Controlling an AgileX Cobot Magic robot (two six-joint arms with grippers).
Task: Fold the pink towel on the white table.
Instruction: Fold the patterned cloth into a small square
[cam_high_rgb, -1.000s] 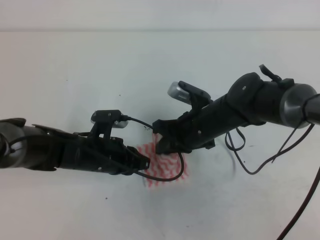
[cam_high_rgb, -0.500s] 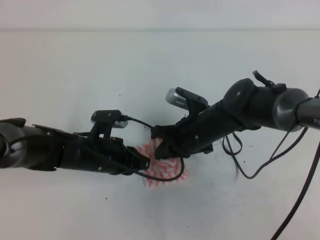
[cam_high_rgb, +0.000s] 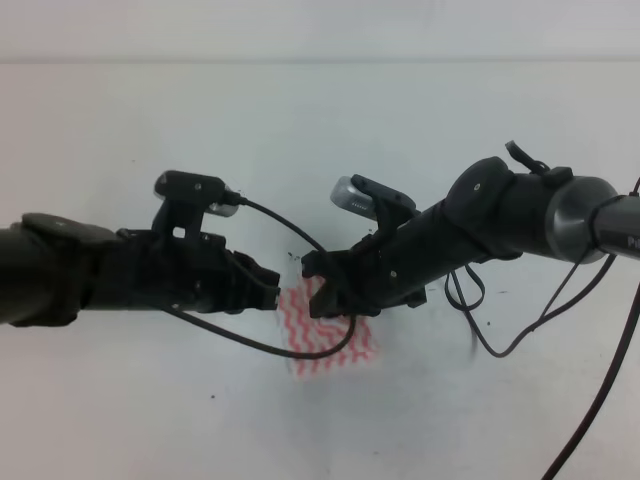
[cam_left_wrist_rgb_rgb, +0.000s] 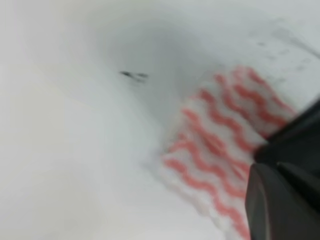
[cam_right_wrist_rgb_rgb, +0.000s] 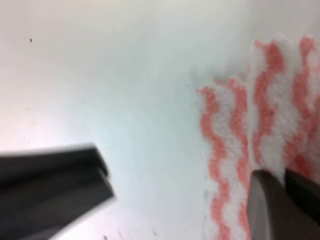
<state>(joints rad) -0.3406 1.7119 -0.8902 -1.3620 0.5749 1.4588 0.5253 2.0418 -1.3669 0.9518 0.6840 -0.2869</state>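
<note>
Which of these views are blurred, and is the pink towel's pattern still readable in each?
Exterior high: sharp, evenly lit, the pink towel partly hidden by both arms. Left wrist: heavily smeared, though the zigzag stripes stay readable beside a dark tool finger. Right wrist: soft focus, stripes clear, with a streaked dark shape at lower left on the white table.

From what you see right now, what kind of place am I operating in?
Probably a lab or test bench: a plain white table fills the view, two black robot arms with loose cables work over it, and the only item is one pink towel.
</note>
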